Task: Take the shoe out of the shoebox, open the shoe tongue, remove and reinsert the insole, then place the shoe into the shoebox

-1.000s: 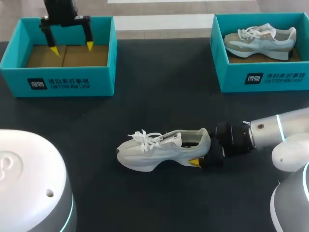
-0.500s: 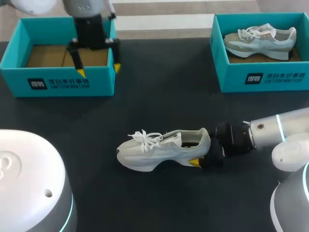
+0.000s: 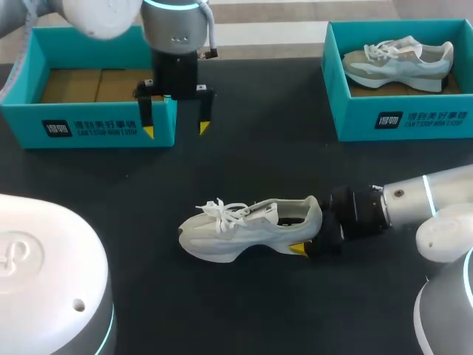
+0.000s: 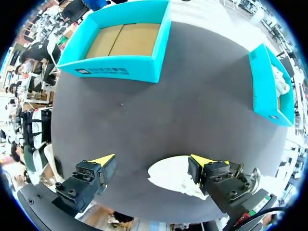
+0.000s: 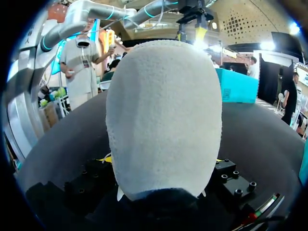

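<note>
A white and grey shoe (image 3: 244,229) lies on its sole on the black table, toe to the left, laces loose. My right gripper (image 3: 305,231) comes in from the right and is shut on the shoe's heel; one yellow tip shows under the heel. In the right wrist view the heel (image 5: 163,115) fills the space between the fingers of my right gripper (image 5: 163,161). My left gripper (image 3: 176,130) hangs open and empty by the front right corner of the empty teal shoebox (image 3: 89,118). In the left wrist view the shoe (image 4: 173,175) lies below the open left gripper (image 4: 153,160).
A second teal shoebox (image 3: 403,122) at the back right holds another shoe (image 3: 399,63). In the left wrist view the empty shoebox (image 4: 120,62) is ahead of the fingers and the other shoebox (image 4: 264,91) is off to the side.
My left arm has moved from above the empty shoebox toward the table's middle, its gripper still open. The right arm and the shoe have stayed put.
</note>
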`<state>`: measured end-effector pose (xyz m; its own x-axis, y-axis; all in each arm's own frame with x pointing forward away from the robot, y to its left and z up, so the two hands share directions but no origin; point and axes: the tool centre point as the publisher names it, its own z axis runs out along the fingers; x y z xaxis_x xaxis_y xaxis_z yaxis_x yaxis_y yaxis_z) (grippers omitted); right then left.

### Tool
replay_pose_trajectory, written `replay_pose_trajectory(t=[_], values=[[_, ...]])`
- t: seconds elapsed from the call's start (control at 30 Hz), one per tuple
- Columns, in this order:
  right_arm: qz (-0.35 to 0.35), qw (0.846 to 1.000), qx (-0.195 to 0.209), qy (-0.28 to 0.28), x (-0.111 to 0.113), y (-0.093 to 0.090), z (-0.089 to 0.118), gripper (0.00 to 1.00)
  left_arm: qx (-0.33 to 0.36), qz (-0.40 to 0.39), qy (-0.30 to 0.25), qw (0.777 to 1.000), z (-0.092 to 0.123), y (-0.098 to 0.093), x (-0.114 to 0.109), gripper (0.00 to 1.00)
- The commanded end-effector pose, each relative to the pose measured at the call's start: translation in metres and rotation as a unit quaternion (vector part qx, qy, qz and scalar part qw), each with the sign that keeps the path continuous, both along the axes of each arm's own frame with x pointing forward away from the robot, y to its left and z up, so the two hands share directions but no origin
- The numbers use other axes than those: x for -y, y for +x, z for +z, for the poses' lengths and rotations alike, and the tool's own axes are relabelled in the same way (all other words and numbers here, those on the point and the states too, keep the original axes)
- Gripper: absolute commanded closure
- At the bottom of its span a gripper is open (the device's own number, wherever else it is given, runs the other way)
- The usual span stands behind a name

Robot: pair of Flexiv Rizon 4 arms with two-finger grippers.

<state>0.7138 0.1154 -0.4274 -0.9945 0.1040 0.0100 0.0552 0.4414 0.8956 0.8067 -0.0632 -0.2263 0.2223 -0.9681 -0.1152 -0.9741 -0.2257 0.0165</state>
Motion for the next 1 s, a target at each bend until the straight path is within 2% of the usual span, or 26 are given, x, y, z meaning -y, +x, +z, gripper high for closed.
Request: replay_pose_trajectory(t=[0.03, 0.1, 0.3, 0.57, 0.8, 1.0], values=[[-0.001, 1.0, 0.0, -0.003, -0.005, 0.002, -0.004, 1.0, -0.001, 0.0, 0.001, 1.0, 0.0, 0.001, 0.0, 0.0], [-0.001, 1.0, 0.0, -0.003, -0.005, 0.002, -0.004, 1.0, -0.001, 0.0, 0.001, 1.0, 0.0, 0.001, 0.0, 0.0], [-0.001, 1.0, 0.0, -0.003, -0.005, 0.002, -0.004, 1.0, -0.006, -0.027, -0.02, 0.999, -0.021, -0.033, 0.03, 0.0], [-0.001, 1.0, 0.0, -0.003, -0.005, 0.002, -0.004, 1.0, -0.039, -0.053, -0.031, 0.997, -0.043, -0.064, 0.068, 0.0], [-0.001, 1.0, 0.0, -0.003, -0.005, 0.002, -0.004, 1.0, -0.05, -0.04, -0.036, 0.997, -0.049, -0.081, 0.087, 0.0], [-0.001, 1.0, 0.0, -0.003, -0.005, 0.002, -0.004, 1.0, -0.049, -0.045, -0.029, 0.997, -0.057, -0.095, 0.112, 0.0]])
